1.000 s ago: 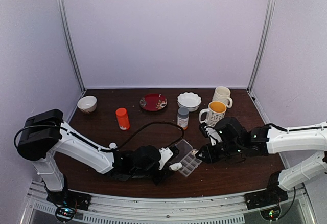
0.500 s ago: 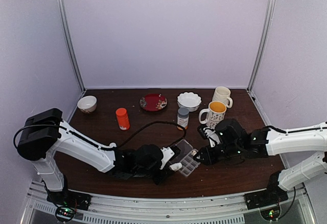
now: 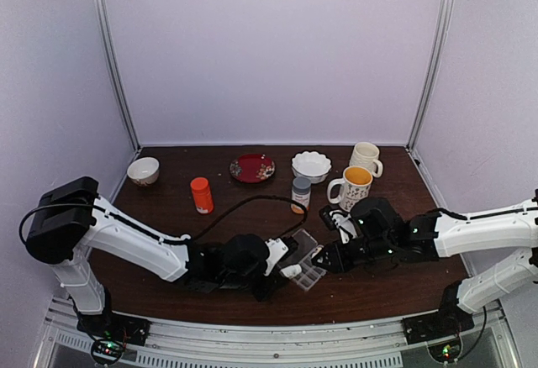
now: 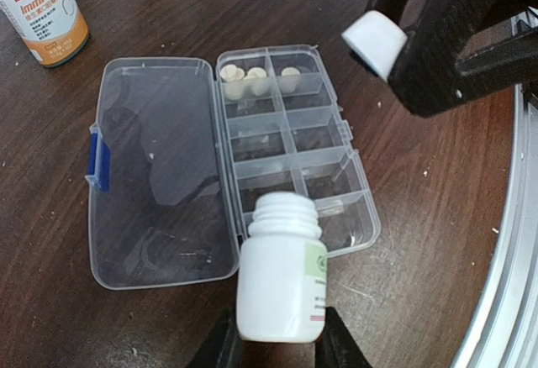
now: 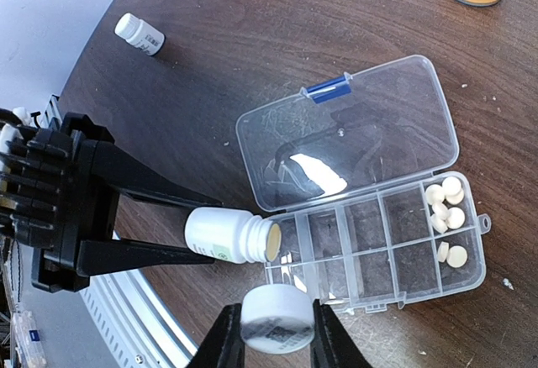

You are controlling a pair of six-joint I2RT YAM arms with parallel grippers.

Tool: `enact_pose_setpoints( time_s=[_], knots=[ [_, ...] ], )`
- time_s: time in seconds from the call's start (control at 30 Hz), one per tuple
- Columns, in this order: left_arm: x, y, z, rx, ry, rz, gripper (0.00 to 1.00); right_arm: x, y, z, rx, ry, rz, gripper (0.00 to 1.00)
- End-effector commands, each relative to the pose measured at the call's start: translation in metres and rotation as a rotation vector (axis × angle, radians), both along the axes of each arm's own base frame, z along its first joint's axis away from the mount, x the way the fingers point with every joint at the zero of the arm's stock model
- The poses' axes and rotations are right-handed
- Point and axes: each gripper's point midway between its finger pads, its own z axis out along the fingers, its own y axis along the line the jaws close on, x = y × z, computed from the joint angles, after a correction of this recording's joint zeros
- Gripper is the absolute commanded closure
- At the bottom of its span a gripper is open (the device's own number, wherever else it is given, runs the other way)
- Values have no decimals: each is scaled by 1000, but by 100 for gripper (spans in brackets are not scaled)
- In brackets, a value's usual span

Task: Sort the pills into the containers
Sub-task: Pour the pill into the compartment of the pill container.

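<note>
The clear organiser box (image 4: 353,179) lies open, its lid (image 4: 155,175) flat beside the containers. Several white pills (image 4: 252,78) sit in the two compartments at one end (image 5: 445,204). My left gripper (image 4: 277,343) is shut on an uncapped white bottle (image 4: 280,280). The bottle lies on its side with its mouth (image 5: 271,242) over the box's opposite end, tan-yellow contents showing inside. My right gripper (image 5: 277,334) is shut on the bottle's white cap (image 5: 277,318), just beside that end of the organiser (image 3: 307,259).
An orange-labelled amber bottle (image 4: 42,7) stands beyond the lid. A second small white bottle (image 5: 139,34) lies on the table. Behind are an orange bottle (image 3: 201,194), a red plate (image 3: 252,167), a white bowl (image 3: 311,165), two mugs (image 3: 350,186) and a small bowl (image 3: 143,170).
My right gripper with the cap has shifted a little left, closer to the organiser. The left gripper and bottle have barely moved.
</note>
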Motion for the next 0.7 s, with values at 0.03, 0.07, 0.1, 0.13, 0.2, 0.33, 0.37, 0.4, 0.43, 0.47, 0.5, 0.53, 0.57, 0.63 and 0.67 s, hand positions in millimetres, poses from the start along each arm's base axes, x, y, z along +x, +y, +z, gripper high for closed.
enact_pose_setpoints(
  time_s=[0.03,0.07,0.1,0.13,0.2,0.33,0.37,0.4,0.43,0.47,0.5,0.53,0.57,0.63,0.67],
  knots=[
    [0,-11,24,-45,-13,-8,100,0,-1,2,10,-12,-5,100],
    [0,-10,25,-45,-10,-7,100,0,-1,2,8,-12,-4,100],
    [0,-10,25,-46,-10,-3,100,0,-2,2,8,-13,-5,100],
    [1,-8,23,-45,-11,5,100,0,-2,1,5,-12,-6,100],
    [3,-6,16,-37,-11,18,100,0,-2,1,7,-14,-6,100],
    [0,-6,12,-33,11,15,100,0,-2,1,0,-14,-2,100],
    [-1,-6,14,-39,11,16,100,0,-2,1,-1,-15,-3,100],
    [0,-5,13,-40,10,21,100,0,-3,2,-3,-18,-5,100],
    [1,-4,11,-37,8,26,100,0,-4,1,-6,-21,-8,100],
    [1,-3,8,-35,7,31,100,0,-5,1,-7,-23,-9,100],
    [1,-3,6,-30,8,34,100,1,-5,1,-9,-23,-10,100],
    [1,-3,4,-24,12,33,100,0,-5,0,-11,-20,-9,100],
    [1,-4,4,-24,16,33,100,0,-5,0,-12,-20,-8,100],
    [0,-4,6,-31,20,35,100,0,-5,1,-10,-22,-7,100],
    [0,-3,8,-35,18,36,100,1,-5,1,-10,-23,-10,100]
  ],
)
